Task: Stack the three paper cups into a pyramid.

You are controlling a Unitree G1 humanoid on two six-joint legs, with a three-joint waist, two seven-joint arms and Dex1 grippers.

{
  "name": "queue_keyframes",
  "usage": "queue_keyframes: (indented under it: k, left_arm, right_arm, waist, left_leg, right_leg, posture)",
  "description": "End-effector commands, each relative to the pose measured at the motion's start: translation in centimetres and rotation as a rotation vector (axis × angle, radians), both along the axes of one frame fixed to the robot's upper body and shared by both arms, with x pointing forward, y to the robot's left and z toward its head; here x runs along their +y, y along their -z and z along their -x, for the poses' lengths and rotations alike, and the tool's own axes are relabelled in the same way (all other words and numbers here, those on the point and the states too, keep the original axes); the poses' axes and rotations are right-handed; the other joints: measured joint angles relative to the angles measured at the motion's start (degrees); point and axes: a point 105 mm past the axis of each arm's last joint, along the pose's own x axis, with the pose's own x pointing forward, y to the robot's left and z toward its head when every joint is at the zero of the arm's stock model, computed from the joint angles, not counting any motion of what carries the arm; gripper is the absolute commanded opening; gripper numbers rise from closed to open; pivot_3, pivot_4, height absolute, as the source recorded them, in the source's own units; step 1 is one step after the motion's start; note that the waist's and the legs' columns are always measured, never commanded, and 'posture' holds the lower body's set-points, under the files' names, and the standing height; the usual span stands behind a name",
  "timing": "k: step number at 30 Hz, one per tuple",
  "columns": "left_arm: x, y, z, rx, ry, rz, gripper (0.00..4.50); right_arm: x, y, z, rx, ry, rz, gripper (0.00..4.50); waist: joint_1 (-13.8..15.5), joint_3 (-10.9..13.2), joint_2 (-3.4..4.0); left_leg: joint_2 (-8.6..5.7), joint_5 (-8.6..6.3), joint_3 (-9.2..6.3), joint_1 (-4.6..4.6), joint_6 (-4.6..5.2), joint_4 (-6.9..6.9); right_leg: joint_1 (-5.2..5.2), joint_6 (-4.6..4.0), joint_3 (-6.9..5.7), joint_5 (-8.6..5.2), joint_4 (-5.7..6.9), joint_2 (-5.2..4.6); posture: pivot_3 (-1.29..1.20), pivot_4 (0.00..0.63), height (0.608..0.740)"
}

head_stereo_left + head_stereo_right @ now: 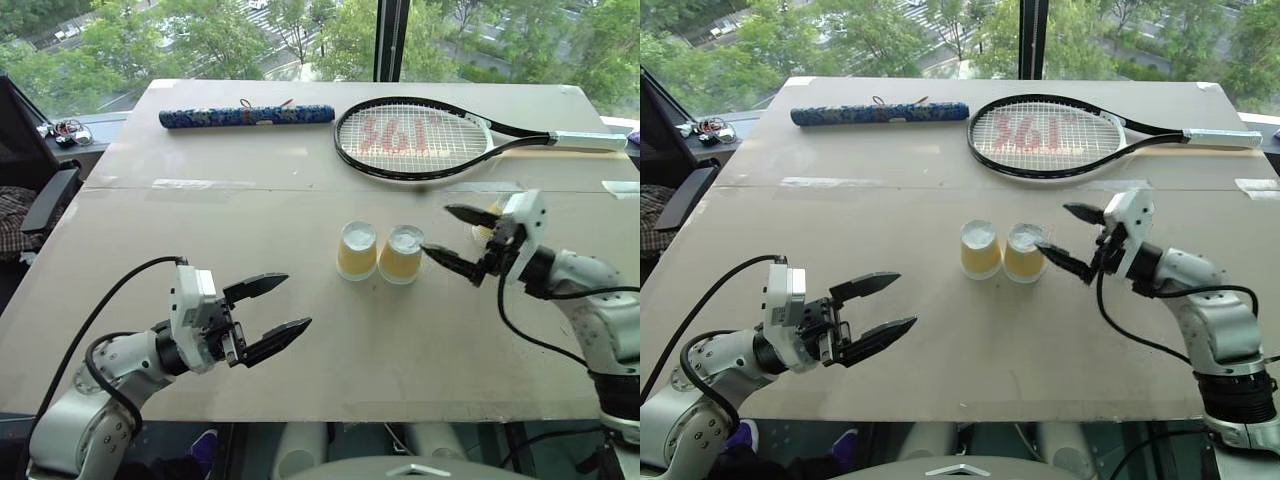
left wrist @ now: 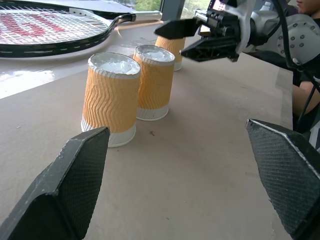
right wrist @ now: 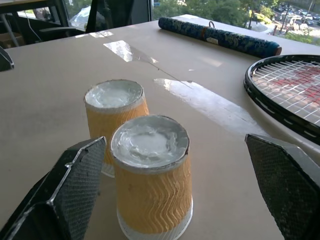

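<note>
Two paper cups stand upside down, side by side, mid-table: the left cup point(image 1: 357, 250) and the right cup point(image 1: 402, 254), their sides touching or nearly so. The third cup point(image 1: 485, 231) stands farther right, partly hidden behind my right hand; it also appears as a cup point(image 2: 171, 49) in the left wrist view. My right gripper point(image 1: 437, 230) is open, held level just right of the pair and pointing at the near cup point(image 3: 150, 185). Nothing is between its fingers. My left gripper point(image 1: 297, 300) hovers open and empty near the table's front left, aimed toward the cups.
A black tennis racket point(image 1: 412, 140) lies at the back of the table point(image 1: 200, 210), its handle pointing right. A blue patterned roll point(image 1: 247, 116) lies to its left. A dark chair point(image 1: 45, 195) stands off the table's left edge. Windows run behind.
</note>
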Motion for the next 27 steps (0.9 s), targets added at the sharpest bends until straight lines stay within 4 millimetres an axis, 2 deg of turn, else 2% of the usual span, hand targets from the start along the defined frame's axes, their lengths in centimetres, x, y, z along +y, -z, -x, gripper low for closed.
queue_keyframes:
  k: [1, 4, 7, 15, 25, 27]
  left_arm:
    - [-0.6, -1.2, 0.2, -0.057, 0.032, 0.011, 4.5]
    - [-0.9, -1.6, 0.0, -0.071, 0.043, 0.02, 4.5]
    - [-1.2, -2.0, 0.0, -0.083, 0.06, 0.029, 4.5]
    - [-1.9, -3.2, 0.4, -0.136, 0.108, 0.04, 4.5]
    - [-1.7, -4.1, 0.6, -0.159, 0.099, 0.06, 4.5]
    - [-1.6, -4.1, 0.6, -0.157, 0.094, 0.061, 4.5]
  right_arm:
    - [-2.5, -2.1, -1.4, -0.064, 0.157, -0.002, 4.41]
    - [-5.5, -2.3, -3.5, -0.12, 0.393, 0.057, 4.41]
    - [-7.1, -1.1, -4.5, -0.098, 0.516, 0.106, 4.41]
    - [-8.8, 0.7, -5.3, -0.013, 0.653, 0.101, 4.41]
    - [-9.9, 2.5, -5.5, 0.13, 0.704, 0.007, 4.41]
    - [-10.1, 2.8, -5.6, 0.137, 0.707, 0.002, 3.89]
  waist:
    - [-0.01, 0.0, 0.0]
    - [-0.03, 0.0, 0.0]
    - [0.02, 0.0, 0.0]
    - [-0.1, 0.0, 0.01]
    - [-0.09, -0.01, 0.02]
    - [-0.09, -0.01, 0.03]
  left_leg:
    - [0.0, 0.0, 0.0, 0.0, 0.0, 0.0]
    - [0.0, 0.0, 0.01, 0.01, -0.01, 0.0]
    - [-0.01, 0.11, 0.06, -0.01, -0.19, 0.0]
    - [0.01, 0.12, 0.1, -0.02, -0.21, -0.01]
    - [0.01, 0.12, 0.1, -0.03, -0.21, -0.01]
    - [0.01, 0.12, 0.11, -0.02, -0.21, -0.01]
  right_leg:
    - [0.0, 0.0, 0.0, 0.0, 0.01, 0.0]
    - [0.0, 0.0, 0.02, 0.0, 0.02, 0.02]
    - [-0.01, 0.0, 0.05, 0.0, -0.01, 0.01]
    - [-0.03, 0.0, 0.08, 0.0, 0.02, 0.02]
    - [-0.03, 0.0, 0.08, 0.0, 0.01, 0.01]
    - [-0.03, 0.0, 0.09, 0.0, 0.02, 0.02]
  posture:
    - [0.0, 0.15, 0.74]
    - [0.0, 0.15, 0.74]
    - [0.0, 0.15, 0.74]
    - [0.0, 0.15, 0.74]
    - [0.0, 0.15, 0.74]
    - [0.0, 0.15, 0.74]
